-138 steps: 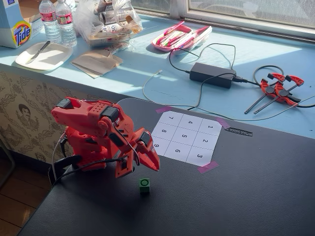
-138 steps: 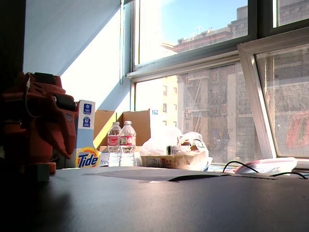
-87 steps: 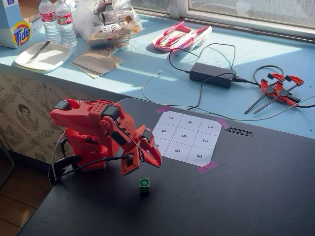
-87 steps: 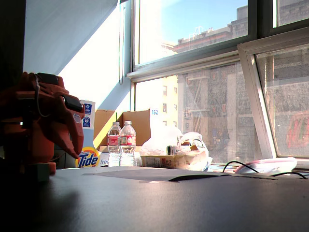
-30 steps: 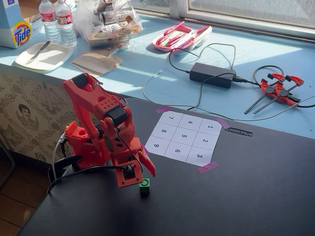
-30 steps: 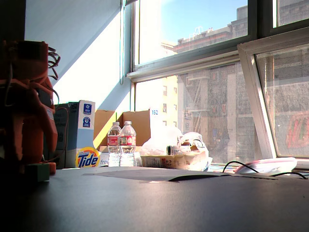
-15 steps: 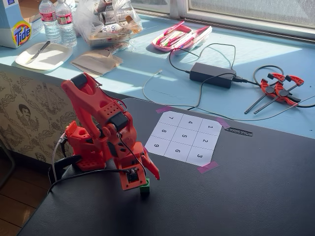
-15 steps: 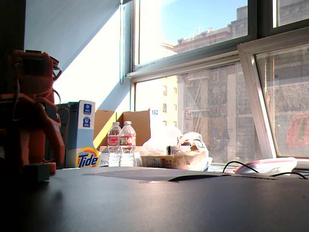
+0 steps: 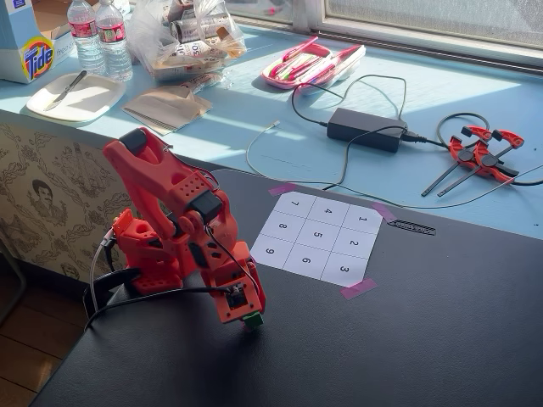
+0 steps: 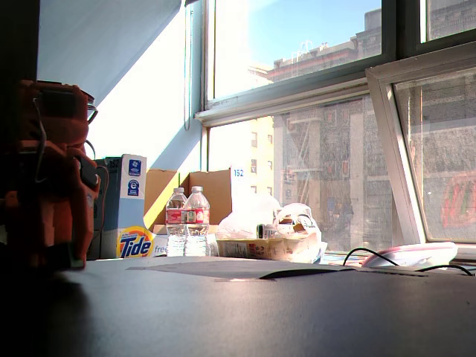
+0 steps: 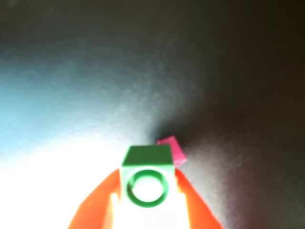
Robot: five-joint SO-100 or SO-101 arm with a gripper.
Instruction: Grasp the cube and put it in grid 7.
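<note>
The green cube [image 11: 147,177] with a ring mark sits between my two orange fingers [image 11: 97,205] in the wrist view, gripped on both sides. In a fixed view the cube [image 9: 252,319] shows as a small green bit at the tip of my orange gripper [image 9: 248,317], low over the black table and in front of the numbered sheet. Grid 7 [image 9: 294,203] is the far left corner cell of the white 3x3 sheet, well beyond the gripper. In the low fixed view the arm's orange body [image 10: 48,175] shows at the left; the cube shows dimly at the gripper's tip and the sheet edge-on.
A pink tape piece [image 11: 172,150] lies just past the cube in the wrist view. Pink tape [image 9: 357,289] holds the sheet's corners. Behind the black table are a power brick [image 9: 366,129] with cables, orange clamps [image 9: 484,151], a plate [image 9: 75,96], bottles [image 9: 100,38] and a Tide box [image 9: 25,38].
</note>
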